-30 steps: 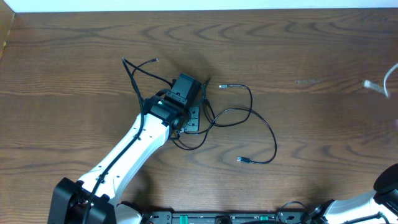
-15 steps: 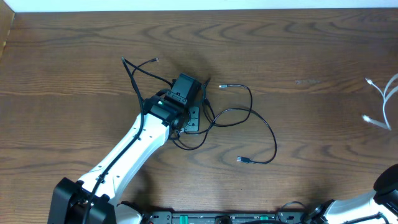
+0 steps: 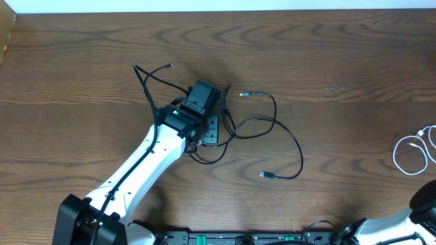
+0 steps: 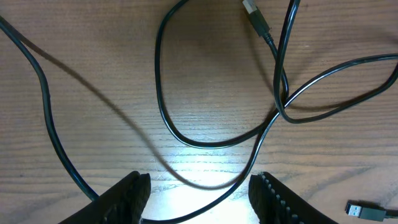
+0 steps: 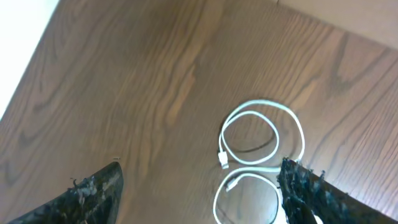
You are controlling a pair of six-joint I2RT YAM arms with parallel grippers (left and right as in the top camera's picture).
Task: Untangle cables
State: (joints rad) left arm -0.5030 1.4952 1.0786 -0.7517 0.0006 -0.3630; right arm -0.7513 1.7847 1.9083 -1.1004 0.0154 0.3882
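Observation:
The black cables (image 3: 275,124) lie in loose, crossing loops in the middle of the table, their small plugs spread apart. My left gripper (image 3: 208,129) hangs low over their left part. In the left wrist view it (image 4: 200,202) is open, and one black cable strand (image 4: 186,135) runs across the gap between the fingers without being pinched. The white cable (image 3: 411,150) lies coiled at the far right edge. In the right wrist view my right gripper (image 5: 202,193) is open above that white cable (image 5: 222,158), which rests in two loops on the wood.
The wooden table (image 3: 327,54) ends at a light wall along the back. My right arm (image 3: 409,221) enters at the bottom right corner. A black rail (image 3: 231,238) runs along the front edge between the arm bases.
The right gripper has opened and let go of the white cable, which dropped from the upper right edge onto the table lower down. The left arm and black cables have not moved.

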